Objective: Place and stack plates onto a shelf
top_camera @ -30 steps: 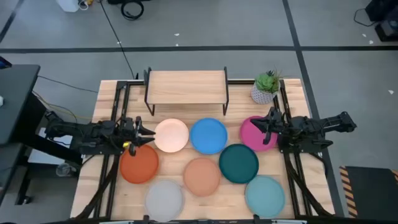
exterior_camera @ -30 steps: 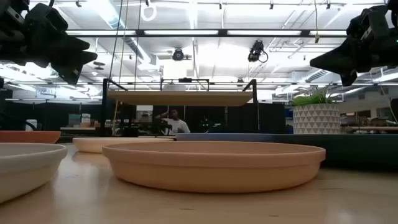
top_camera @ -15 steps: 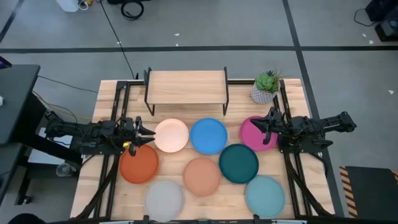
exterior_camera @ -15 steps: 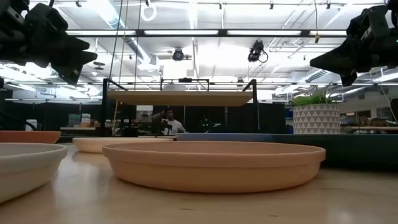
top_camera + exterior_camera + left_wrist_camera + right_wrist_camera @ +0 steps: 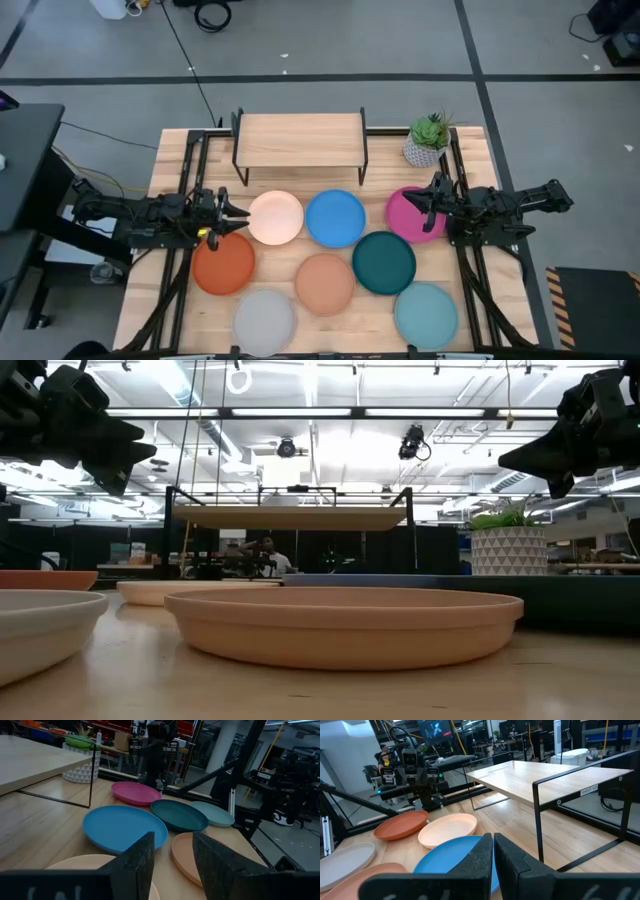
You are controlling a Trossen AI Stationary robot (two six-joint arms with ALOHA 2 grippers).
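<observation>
I saw the shelf [image 5: 299, 139] bare at twelve o'clock on the table [image 5: 178, 148], with all eight plates lying flat below it, none stacked. Nearest the shelf sat the cream plate [image 5: 275, 217], blue plate [image 5: 335, 217] and magenta plate [image 5: 409, 216] in a row. Below them lay the orange plate [image 5: 223, 266], terracotta plate [image 5: 324, 283] and teal plate [image 5: 383, 262]; the grey plate [image 5: 264, 319] and aqua plate [image 5: 426, 314] were toward six o'clock. My left gripper [image 5: 232, 211] hung at nine o'clock by the cream plate's edge, fingers parted, grasping nothing. My right gripper [image 5: 420, 199] hung at three o'clock over the magenta plate, fingers pressed together on nothing. A potted plant [image 5: 428, 139] stood at one o'clock beside the shelf.
</observation>
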